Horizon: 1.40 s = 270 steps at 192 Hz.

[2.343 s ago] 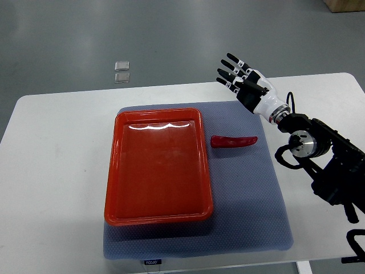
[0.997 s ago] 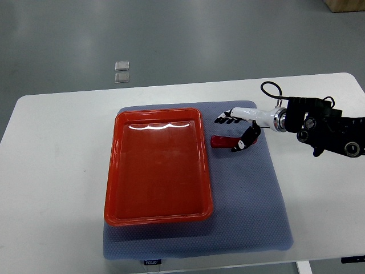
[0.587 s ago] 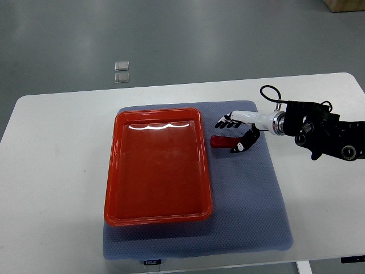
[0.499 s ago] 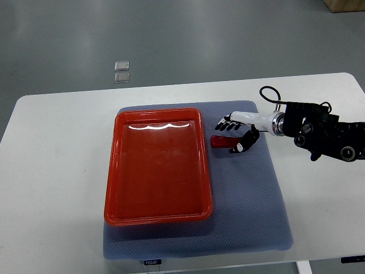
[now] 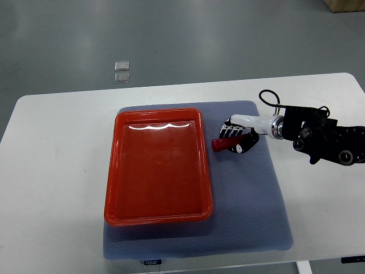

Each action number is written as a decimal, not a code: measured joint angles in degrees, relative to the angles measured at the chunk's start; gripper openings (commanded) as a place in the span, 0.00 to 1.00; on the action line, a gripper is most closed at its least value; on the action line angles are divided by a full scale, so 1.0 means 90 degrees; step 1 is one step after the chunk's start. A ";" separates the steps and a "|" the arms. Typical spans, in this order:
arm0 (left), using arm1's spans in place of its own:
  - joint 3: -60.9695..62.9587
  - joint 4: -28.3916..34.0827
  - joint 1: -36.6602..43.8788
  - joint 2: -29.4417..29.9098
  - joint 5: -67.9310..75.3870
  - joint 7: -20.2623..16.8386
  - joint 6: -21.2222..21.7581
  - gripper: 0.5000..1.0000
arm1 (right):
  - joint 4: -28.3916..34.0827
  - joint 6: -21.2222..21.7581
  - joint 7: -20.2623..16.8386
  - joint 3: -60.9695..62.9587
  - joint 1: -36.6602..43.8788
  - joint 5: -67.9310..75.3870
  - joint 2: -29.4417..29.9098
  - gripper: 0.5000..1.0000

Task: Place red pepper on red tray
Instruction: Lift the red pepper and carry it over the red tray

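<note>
Right hand (image 5: 238, 137) closed over a red pepper (image 5: 219, 144) just right of the red tray (image 5: 157, 211).
Its fingers (image 5: 230, 132) curled around the pepper's right end; the pepper lay left-right on the grey mat (image 5: 251, 200), stub pointing toward the tray at frame centre.

A white table (image 5: 63, 148) with rounded corners stands in front of me on a grey floor (image 5: 171, 40). 1 blue-grey textured mat (image 5: 251, 205) lies flat on its middle, reaching the near edge. On the floor beyond the table lie 2 small pale squares (image 5: 121, 72), 1 just behind the other
</note>
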 measured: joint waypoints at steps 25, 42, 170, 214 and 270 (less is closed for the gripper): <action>0.0000 0.0000 0.0000 0.0000 0.0000 0.0000 0.0000 1.00 | 0.0001 -0.0029 0.0000 0.0000 -0.0003 -0.0020 -0.0034 0.00; 0.0000 -0.0001 0.0000 0.0000 0.0000 0.0000 0.0000 1.00 | 0.0035 0.0002 0.0000 0.0025 0.0099 0.0012 -0.0161 0.00; 0.0010 -0.0010 0.0001 0.0000 0.0000 0.0000 -0.0004 1.00 | 0.0266 0.0333 -0.0012 -0.0245 0.1753 0.0759 0.0568 0.00; 0.0010 -0.0018 0.0001 0.0000 0.0003 0.0000 -0.0008 1.00 | -0.0435 0.0276 -0.0005 -0.0537 0.1854 0.0771 0.1968 0.00; 0.0010 -0.0028 0.0000 0.0000 0.0012 0.0000 -0.0010 1.00 | -0.1207 0.0079 0.0002 -0.0798 0.1415 0.0744 0.2664 0.00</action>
